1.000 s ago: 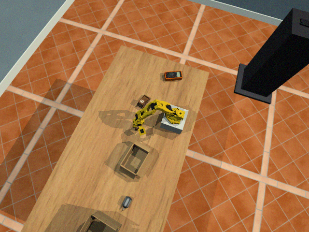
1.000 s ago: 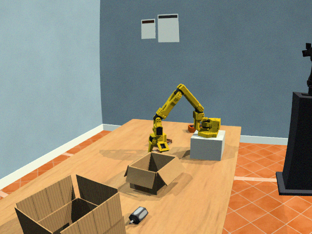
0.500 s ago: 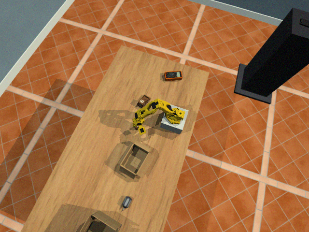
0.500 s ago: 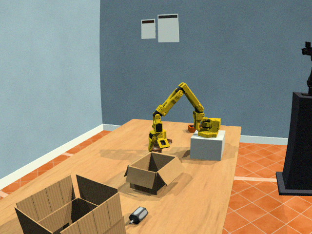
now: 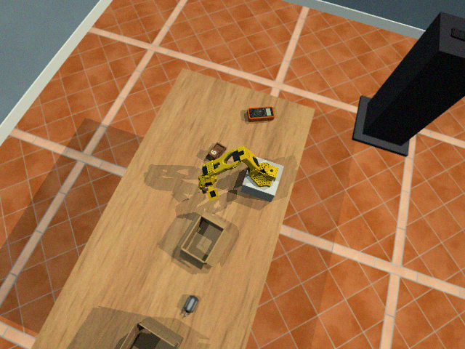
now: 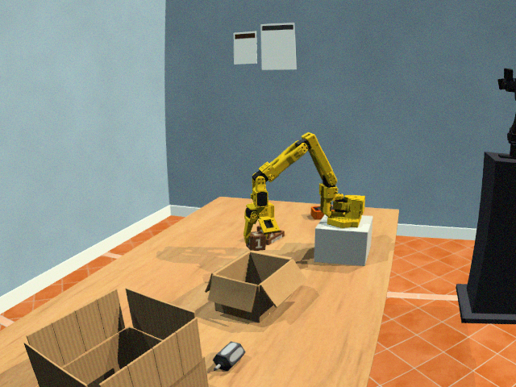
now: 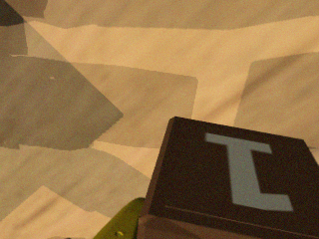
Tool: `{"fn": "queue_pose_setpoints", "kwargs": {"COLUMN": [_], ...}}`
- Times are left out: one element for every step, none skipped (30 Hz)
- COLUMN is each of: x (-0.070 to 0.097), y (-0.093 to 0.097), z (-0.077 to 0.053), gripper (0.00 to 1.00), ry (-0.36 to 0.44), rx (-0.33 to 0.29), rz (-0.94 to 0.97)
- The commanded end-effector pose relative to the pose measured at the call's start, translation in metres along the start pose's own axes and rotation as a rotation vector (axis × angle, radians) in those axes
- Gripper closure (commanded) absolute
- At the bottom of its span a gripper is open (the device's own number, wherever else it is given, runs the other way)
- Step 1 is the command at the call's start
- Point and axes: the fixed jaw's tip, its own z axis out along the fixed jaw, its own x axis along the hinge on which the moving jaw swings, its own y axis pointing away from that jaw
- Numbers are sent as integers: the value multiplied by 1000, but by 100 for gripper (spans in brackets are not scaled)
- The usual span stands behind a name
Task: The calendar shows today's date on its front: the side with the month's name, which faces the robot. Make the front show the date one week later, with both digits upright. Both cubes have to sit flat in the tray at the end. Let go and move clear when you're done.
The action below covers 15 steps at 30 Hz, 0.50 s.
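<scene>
My gripper [image 6: 255,238] is shut on a dark brown calendar cube [image 6: 256,241] and holds it low over the wooden table, out in front of the arm's base. The cube fills the lower right of the wrist view [image 7: 234,181], and the face toward the camera shows a pale digit 1. A green jaw [image 7: 122,223] shows at the cube's left edge. From above, the gripper [image 5: 208,191] covers this cube. The brown tray [image 5: 217,148] lies further back on the table and holds the other cube, with a 6 on top. The tray's front is hidden from me.
An open cardboard box [image 6: 254,285] stands just in front of the gripper. A larger divided box [image 6: 120,350] and a small grey device [image 6: 229,355] are at the near end. An orange multimeter [image 5: 260,113] lies at the far end. The arm's grey pedestal [image 6: 343,239] is at the right.
</scene>
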Motion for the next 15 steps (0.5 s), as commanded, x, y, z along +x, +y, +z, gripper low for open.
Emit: {"fn": "queue_pose_setpoints", "kwargs": {"x": [0,0,0,0,0,0,0,0,0,0,0,0,0,0,0], "y": [3,3,3,3,3,3,3,3,3,3,3,3,2,2,2], "z": [-4,-4,-4,-4,-4,-4,-4,-4,-5,-6,-7,-8,-9,-10,-12], "gripper": [100,100,100,100,100,100,100,100,100,100,100,100,100,100,100], "ry": [-2,-2,-2,-2,-2,-2,-2,-2,-2,-2,-2,-2,-2,-2,-2], "rx": [-5,-5,-5,-5,-5,-5,-5,-5,-5,-5,-5,-5,-5,-5,-5], "rz": [-2,-2,-2,-2,-2,-2,-2,-2,-2,-2,-2,-2,-2,-2,-2]}}
